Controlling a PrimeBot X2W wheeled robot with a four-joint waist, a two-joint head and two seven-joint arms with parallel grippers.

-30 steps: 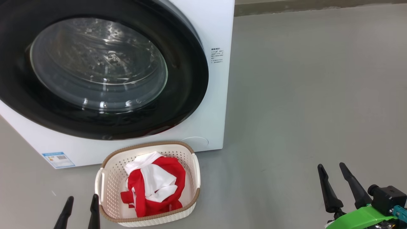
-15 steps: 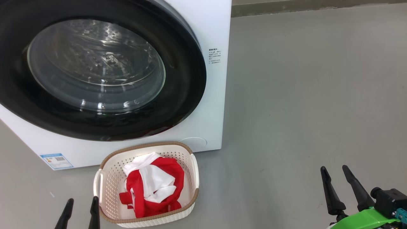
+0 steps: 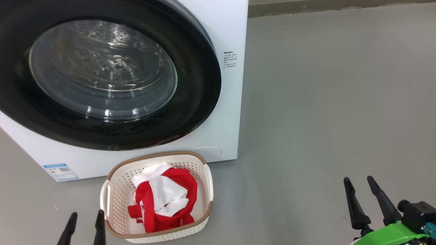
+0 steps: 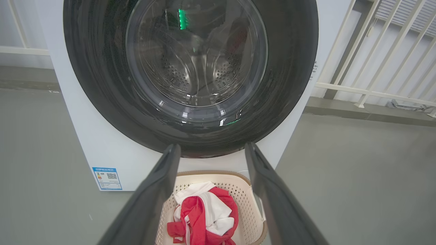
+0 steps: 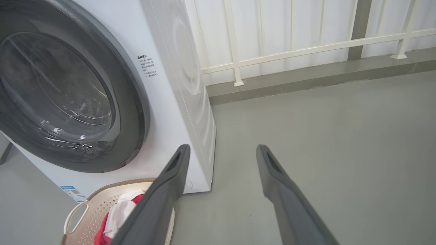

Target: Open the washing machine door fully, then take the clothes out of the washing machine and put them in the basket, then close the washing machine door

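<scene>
Head view, left to right: left gripper (image 3: 87,213) at bottom edge, long dark fingers spread wide, nothing between them, tips just beside left handle of basket (image 3: 156,155). Above it, small blue label (image 3: 60,172) on lower corner of washing machine (image 3: 226,30), white box on grey floor (image 3: 323,102). Round washing machine door (image 3: 201,102) shut flush against the front, glossy black rim around bulging glass window (image 3: 102,68), reflections across the glass. Basket on floor directly before machine, below door; touching front panel or just short of it, cannot tell which. Red-and-white clothes (image 3: 163,200) inside basket, bunched in a heap, one white fold toward back wall. Far right, right gripper (image 3: 358,178) at lower corner, fingers apart and empty, well apart from basket and machine, green mount (image 3: 388,234) and black camera block (image 3: 417,212) behind it. Left wrist view: own fingers wide, framing basket and clothes, perforated steel drum (image 4: 173,73) seen through closed door glass, white railing (image 4: 374,92) at right. Right wrist view: own fingers wide over floor, machine's side panel and basket handle at left, railing behind.
</scene>
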